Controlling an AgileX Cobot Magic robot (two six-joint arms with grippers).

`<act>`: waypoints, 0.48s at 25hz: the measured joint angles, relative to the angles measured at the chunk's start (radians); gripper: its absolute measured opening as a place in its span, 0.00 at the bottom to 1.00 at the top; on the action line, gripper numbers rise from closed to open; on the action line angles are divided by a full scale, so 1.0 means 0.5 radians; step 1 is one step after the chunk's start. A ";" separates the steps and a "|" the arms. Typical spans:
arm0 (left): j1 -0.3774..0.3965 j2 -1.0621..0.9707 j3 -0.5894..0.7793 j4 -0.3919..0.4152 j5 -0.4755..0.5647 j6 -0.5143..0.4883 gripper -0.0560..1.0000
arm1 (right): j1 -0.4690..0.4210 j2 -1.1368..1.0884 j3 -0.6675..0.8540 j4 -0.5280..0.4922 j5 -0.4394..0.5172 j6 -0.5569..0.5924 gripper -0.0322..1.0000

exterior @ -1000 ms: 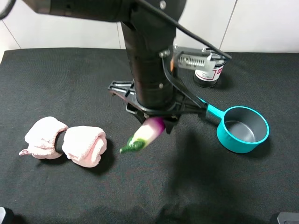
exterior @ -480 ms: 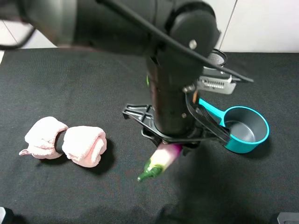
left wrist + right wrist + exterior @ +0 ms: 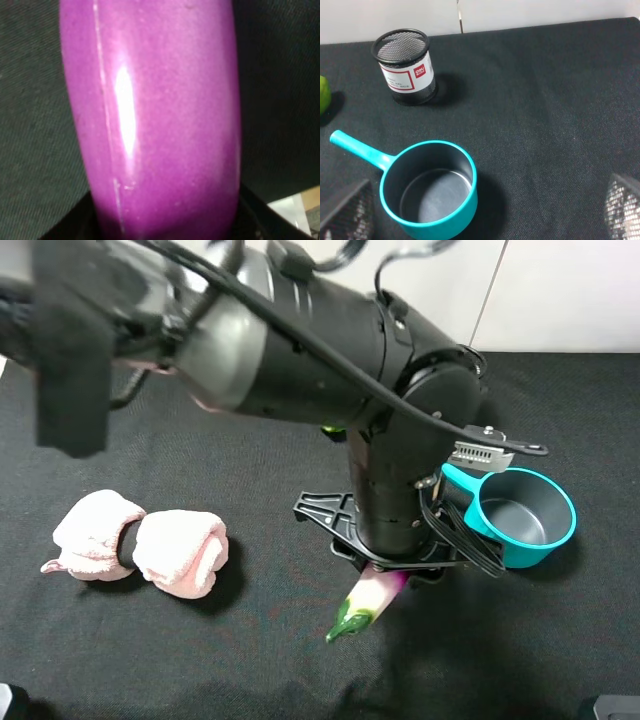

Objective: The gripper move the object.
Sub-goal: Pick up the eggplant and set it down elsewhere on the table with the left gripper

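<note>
The eggplant (image 3: 366, 602) hangs tilted, nearer the camera than the teal pan (image 3: 505, 552) and off its handle side. Its green stem points down toward the black cloth (image 3: 200, 660), and I cannot tell whether the tip touches. Its white-to-magenta upper part runs up into the left gripper (image 3: 388, 572), which is clamped on it. The thick dark arm hides most of the claw from above. In the left wrist view the glossy magenta body fills nearly everything, with cloth on either side.

A pink rolled towel (image 3: 140, 545) bound by a black band lies on the cloth well apart from the pan, far out past its handle side.

The right gripper (image 3: 485, 216) hovers high above the table, off to the side of the pan, partly open; its mesh-patterned fingers (image 3: 345, 212) show only at the edges of its wrist view.

Beyond the pan stands a black mesh pen holder (image 3: 405, 65) with a white label. A green lime (image 3: 323, 100) sits farther along from the holder, away from the pan.
</note>
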 joint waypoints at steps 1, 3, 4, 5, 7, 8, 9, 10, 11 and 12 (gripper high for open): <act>0.000 0.011 0.002 0.014 -0.022 0.000 0.49 | 0.000 0.000 0.000 0.000 0.000 0.000 0.70; 0.000 0.039 0.002 0.028 -0.072 0.000 0.49 | 0.000 0.000 0.000 0.000 0.000 0.000 0.70; 0.000 0.050 0.002 0.037 -0.100 0.000 0.49 | 0.000 0.000 0.000 0.000 0.000 0.000 0.70; 0.000 0.067 0.002 0.050 -0.124 0.000 0.49 | 0.000 0.000 0.000 0.000 0.000 0.000 0.70; 0.000 0.100 0.002 0.082 -0.182 0.000 0.49 | 0.000 0.000 0.000 0.000 0.000 0.000 0.70; 0.000 0.114 0.002 0.088 -0.207 0.000 0.49 | 0.000 0.000 0.000 0.000 0.000 0.000 0.70; 0.000 0.134 0.002 0.090 -0.227 0.000 0.49 | 0.000 0.000 0.000 0.000 0.000 0.000 0.70; 0.000 0.149 0.002 0.095 -0.249 -0.004 0.49 | 0.000 0.000 0.000 0.000 0.000 0.000 0.70; 0.000 0.161 0.002 0.095 -0.270 -0.004 0.49 | 0.000 0.000 0.000 0.000 0.000 0.000 0.70; 0.000 0.174 0.002 0.095 -0.288 -0.005 0.49 | 0.000 0.000 0.000 0.000 0.000 0.000 0.70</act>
